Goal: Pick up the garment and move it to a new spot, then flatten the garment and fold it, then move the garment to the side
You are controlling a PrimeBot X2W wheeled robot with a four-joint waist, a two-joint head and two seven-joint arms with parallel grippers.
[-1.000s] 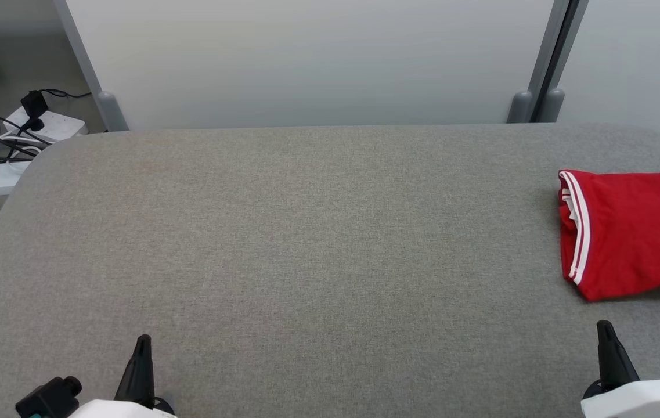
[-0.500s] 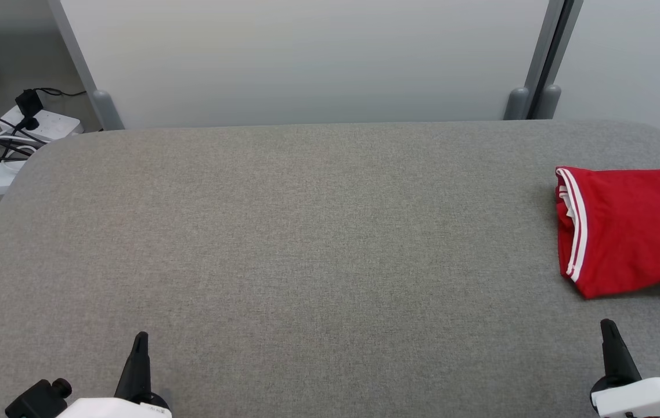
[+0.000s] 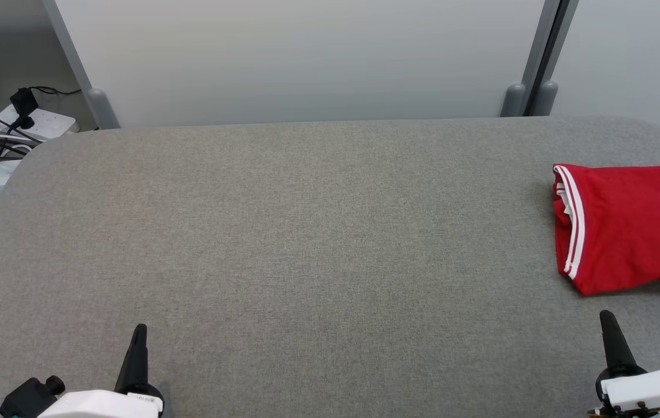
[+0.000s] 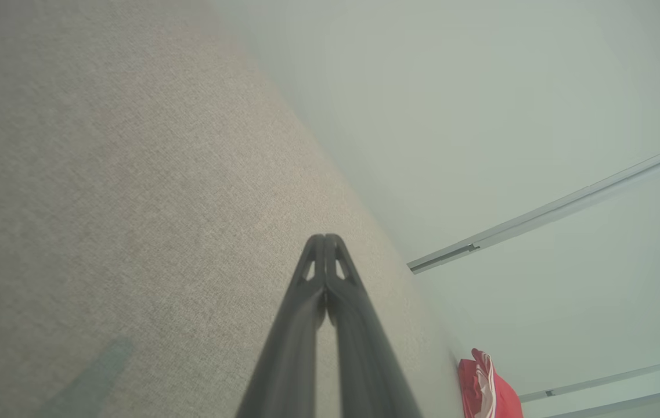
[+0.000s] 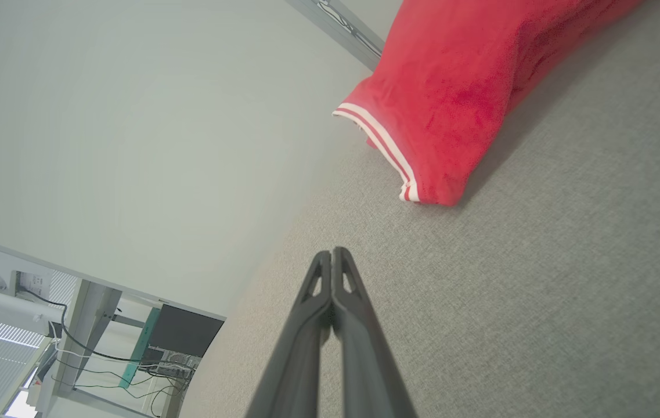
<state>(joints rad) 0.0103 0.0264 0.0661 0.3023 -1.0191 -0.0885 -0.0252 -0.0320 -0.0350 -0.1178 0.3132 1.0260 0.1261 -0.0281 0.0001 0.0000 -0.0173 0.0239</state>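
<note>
A folded red garment (image 3: 631,226) with white stripes along one hem lies at the right edge of the grey table (image 3: 306,244). It also appears in the right wrist view as the red garment (image 5: 457,87) and small in the left wrist view (image 4: 489,389). My right gripper (image 3: 607,322) hovers near the table's front right, just short of the garment, shut with nothing in it (image 5: 332,255). Near the front left, far from the garment, my left gripper (image 3: 139,334) is also shut and holds nothing (image 4: 324,241).
Pale partition panels (image 3: 306,58) with grey posts (image 3: 530,93) stand behind the table. A white power strip with black cables (image 3: 16,125) lies on the floor at the far left. A desk with cables (image 5: 132,348) is visible in the right wrist view.
The head camera has shifted slightly, so the whole scene sits a little higher and further left. Both grippers have stayed shut near the front edge; the garment has not moved on the table.
</note>
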